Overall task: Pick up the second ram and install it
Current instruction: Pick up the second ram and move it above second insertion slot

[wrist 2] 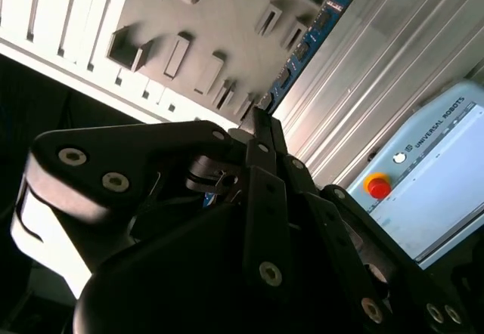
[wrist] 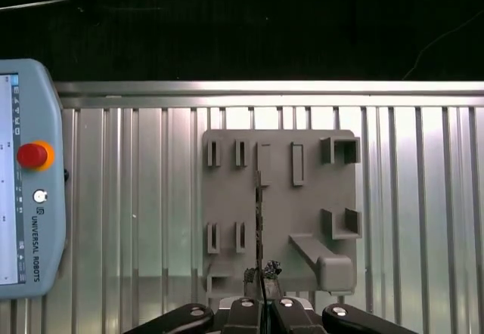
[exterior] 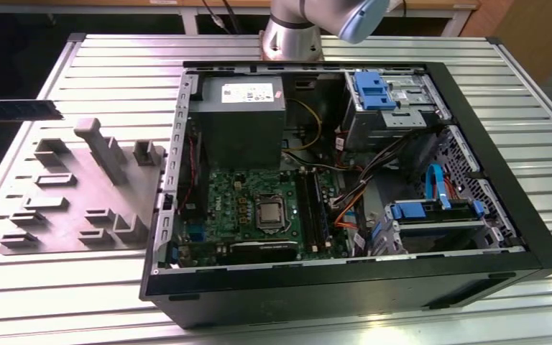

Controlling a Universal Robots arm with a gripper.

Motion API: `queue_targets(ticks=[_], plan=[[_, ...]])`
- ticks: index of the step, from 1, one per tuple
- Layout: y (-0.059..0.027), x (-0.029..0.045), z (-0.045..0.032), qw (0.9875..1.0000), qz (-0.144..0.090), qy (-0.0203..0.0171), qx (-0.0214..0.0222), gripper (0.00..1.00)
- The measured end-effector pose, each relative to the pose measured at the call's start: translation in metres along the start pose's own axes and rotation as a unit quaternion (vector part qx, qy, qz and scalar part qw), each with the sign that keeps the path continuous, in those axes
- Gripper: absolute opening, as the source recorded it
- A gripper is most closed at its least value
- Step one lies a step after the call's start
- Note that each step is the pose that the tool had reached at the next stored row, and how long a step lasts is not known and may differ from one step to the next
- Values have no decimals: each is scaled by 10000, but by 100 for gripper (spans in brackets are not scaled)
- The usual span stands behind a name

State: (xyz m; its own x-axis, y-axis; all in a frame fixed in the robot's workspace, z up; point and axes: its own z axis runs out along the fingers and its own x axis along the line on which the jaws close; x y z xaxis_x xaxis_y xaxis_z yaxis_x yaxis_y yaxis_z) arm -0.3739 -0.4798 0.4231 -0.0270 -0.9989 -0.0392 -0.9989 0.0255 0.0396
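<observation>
Jaws of your gripper (wrist: 261, 275) were clenched on the ram (wrist: 259, 213), pinching it partway along. Part of the stick ran straight out ahead of the jaws. In the first wrist view you saw it edge-on, as a thin dark line. In the second wrist view the gripper (wrist 2: 261, 122) held the same ram (wrist 2: 306, 43) with its blue face toward you, reaching well past the jaws.

Beyond the jaws, behind the ram, lay the grey plate (wrist: 287, 198) with its raised blocks and slots. You could not tell from the wrist views whether the ram touched it. The plate rested on the ribbed table (wrist: 423, 198), and to one side of the jaws the pendant (wrist: 30, 221) lay on that table too.

In the exterior view the ram (exterior: 25, 109) hung level at the exterior view's left, near the plate (exterior: 75, 187). The open case (exterior: 506, 266) stood well apart from the jaws, on the far side of the plate from them.
</observation>
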Motion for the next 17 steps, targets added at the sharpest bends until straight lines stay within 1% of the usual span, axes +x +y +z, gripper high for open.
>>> queue_targets(ticks=[8,17], plan=[[-320,-8,-8,10000,0,0,-1,11],[-724,-19,-19,10000,0,0,-3,11]])
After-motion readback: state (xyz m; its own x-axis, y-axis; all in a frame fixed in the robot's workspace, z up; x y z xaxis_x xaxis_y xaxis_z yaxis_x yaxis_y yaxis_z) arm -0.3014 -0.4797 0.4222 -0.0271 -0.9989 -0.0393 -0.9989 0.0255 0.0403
